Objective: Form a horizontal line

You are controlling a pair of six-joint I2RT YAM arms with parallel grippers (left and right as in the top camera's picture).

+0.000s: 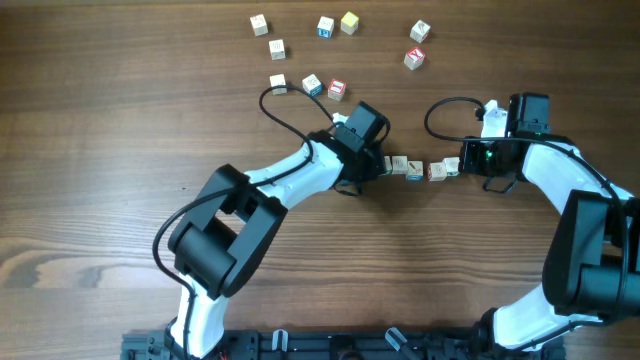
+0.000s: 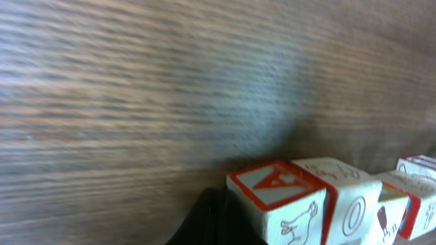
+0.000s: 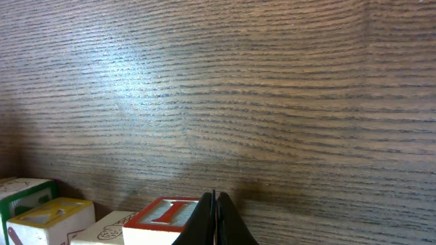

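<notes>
The horizontal line [image 1: 420,168], five cubes, looks nearly done, only slightly wavy. Left gripper [image 1: 378,166] and right gripper [image 1: 460,166], fingers together and empty, flank its ends.

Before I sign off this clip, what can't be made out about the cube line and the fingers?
- Left wrist: the horizontal line runs off the right and bottom edges. The left fingers are only a dark blur, and the table is blurred.
- Right wrist: cubes are cut by the bottom edge. The shut right fingers cover part of the red-marked cube.
- Overhead: too small to tell whether either fingers touch the line's ends, or to read the loose cubes' marks.
</notes>
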